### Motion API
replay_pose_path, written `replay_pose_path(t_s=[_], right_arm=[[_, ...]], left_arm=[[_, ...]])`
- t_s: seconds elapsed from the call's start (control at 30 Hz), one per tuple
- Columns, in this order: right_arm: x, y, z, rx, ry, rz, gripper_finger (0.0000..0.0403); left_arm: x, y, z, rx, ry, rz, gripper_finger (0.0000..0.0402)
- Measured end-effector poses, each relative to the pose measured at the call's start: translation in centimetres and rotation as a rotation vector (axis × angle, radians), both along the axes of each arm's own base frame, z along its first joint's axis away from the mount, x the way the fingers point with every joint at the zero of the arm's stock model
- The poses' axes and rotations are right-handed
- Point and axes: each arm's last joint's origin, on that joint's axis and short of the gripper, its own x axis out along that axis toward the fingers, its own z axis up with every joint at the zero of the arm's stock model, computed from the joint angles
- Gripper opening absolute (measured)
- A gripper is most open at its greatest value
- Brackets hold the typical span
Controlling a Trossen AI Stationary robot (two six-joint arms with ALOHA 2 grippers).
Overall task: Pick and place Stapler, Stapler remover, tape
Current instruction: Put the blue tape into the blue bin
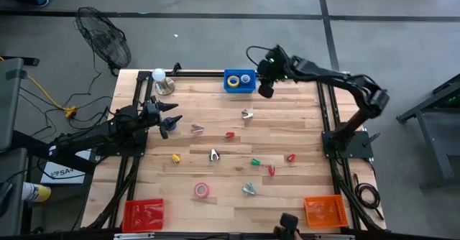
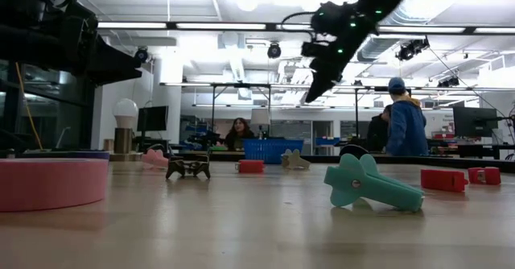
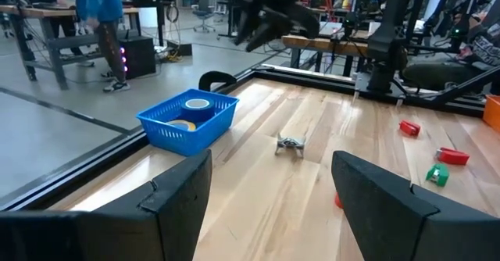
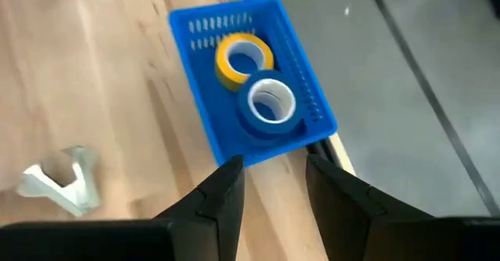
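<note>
Right gripper (image 1: 265,89) is being held in the high view just beside the blue basket (image 1: 239,81) at the table's far edge, while the left gripper (image 1: 171,118) is waiting, jaws wide and empty, at the left side. A pink tape roll (image 2: 50,182) is being shown nearest in the low view, not yet collected. Yellow tape (image 4: 244,58) and blue tape (image 4: 269,104) are being seen binned through the right wrist's part-open, empty fingers; staplers and removers are judged outstanding.
</note>
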Motion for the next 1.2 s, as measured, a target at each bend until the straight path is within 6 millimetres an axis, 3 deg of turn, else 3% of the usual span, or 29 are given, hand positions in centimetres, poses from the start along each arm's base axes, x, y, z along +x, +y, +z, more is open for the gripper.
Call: replay_pose_path(t_s=[0.3,0.5,0.93,1.2], right_arm=[[-2.8,5.6,-1.8,-0.084,-0.231,0.039,0.0129],[-4.2,7.9,-3.1,-0.097,-0.297,0.055,0.0129],[-4.7,8.6,-4.1,-0.119,-0.319,0.028,0.0129],[-4.7,8.6,-4.1,-0.120,-0.318,0.030,0.0129]], left_arm=[[0.0,0.1,0.0,-0.048,-0.018,0.018,0.0262],[0.1,0.3,0.0,-0.113,0.012,0.090,0.0262],[1.3,1.1,1.6,-0.282,0.271,0.278,0.0262],[2.3,1.4,1.4,-0.376,0.405,0.320,0.0262]])
